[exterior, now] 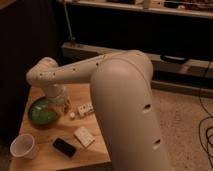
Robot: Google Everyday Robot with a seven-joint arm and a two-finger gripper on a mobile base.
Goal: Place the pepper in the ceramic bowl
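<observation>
cream-white and smooth, the robot's arm point(125, 100) fills the middle of the camera view. its thick near segment rises from the bottom edge, and a slimmer link reaches left to a rounded elbow above the table. the wooden table point(50, 131) stands at lower left on a pale speckled floor point(185, 110), with dark shelving behind it.

the ceramic bowl point(41, 112), glossy dark green and shallow, sits on the left part of the table. a white cup point(22, 146) stands upright at the front left corner, well apart from the bowl. one white rectangular block point(84, 136) lies near the front of the table, and a second white block point(85, 108) lies further back, to the right of the bowl. a flat black object point(65, 146) lies between the cup and the nearer block.

the gripper point(62, 103) hangs down from the elbow, just beside the bowl's right rim. i cannot tell whether it is spread or closed. the pepper point(66, 106) shows as a small orange-yellow patch at the gripper's lower end, right of the bowl and outside it; whether it is being pinched or rests on the wood cannot be told. a tiny white piece point(72, 115) lies on the table just beside it.
</observation>
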